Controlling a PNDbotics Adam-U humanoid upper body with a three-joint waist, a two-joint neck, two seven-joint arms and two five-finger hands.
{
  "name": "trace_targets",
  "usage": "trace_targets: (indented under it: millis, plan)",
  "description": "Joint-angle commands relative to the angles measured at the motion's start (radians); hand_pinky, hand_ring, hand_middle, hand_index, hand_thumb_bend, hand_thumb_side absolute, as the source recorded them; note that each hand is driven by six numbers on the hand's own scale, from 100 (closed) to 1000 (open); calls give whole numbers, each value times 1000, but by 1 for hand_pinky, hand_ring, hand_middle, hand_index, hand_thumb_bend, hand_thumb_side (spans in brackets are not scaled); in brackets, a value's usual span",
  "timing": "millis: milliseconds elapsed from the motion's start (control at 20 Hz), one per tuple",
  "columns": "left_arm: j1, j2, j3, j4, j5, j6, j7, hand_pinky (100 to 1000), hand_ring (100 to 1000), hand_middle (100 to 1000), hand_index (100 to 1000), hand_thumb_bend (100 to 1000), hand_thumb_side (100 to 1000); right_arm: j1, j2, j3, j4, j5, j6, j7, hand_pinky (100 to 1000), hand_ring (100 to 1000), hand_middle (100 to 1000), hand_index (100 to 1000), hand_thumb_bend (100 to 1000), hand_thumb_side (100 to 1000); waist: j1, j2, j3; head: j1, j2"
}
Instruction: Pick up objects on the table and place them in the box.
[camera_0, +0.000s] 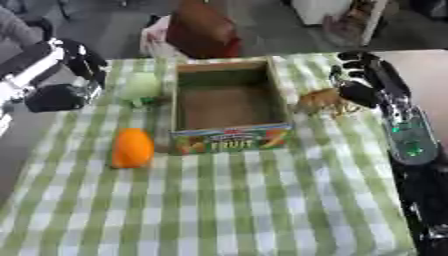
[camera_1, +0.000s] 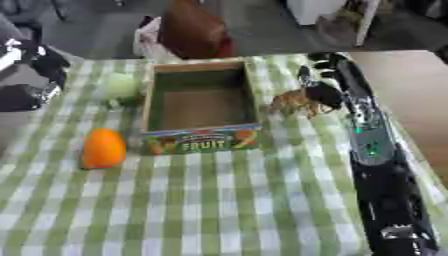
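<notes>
Left eye view: brown toy animal (camera_0: 321, 101) against right hand (camera_0: 360, 80) fingers (camera_0: 357, 93)

checked cloth (camera_0: 262, 200), cardboard box (camera_0: 229, 141)

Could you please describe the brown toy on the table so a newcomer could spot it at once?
Find the open cardboard box with FRUIT printed on its front, standing on the green-and-white checked tablecloth. Just off its right wall stands a small brown animal figure, right by the robot's right hand. It alone has legs.

One box (camera_0: 229, 106), three loose objects (camera_0: 132, 147).
</notes>
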Motion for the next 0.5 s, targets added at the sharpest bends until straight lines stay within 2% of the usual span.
trace_targets:
  millis: [50,500]
  plan:
    - [-16,39,1,-2,-9,-2,-5,631,572,567,733,100,516,-15,-12,2,-25,8,-2,2,834,840,805,807,100,297,3,-11,-1,1,4]
    - [-13,33,-21,8,-24,-19,-33,649,598,597,748,104,528,-14,-11,2,-26,7,-1,0,834,840,806,806,100,298,1,-10,-1,0,3]
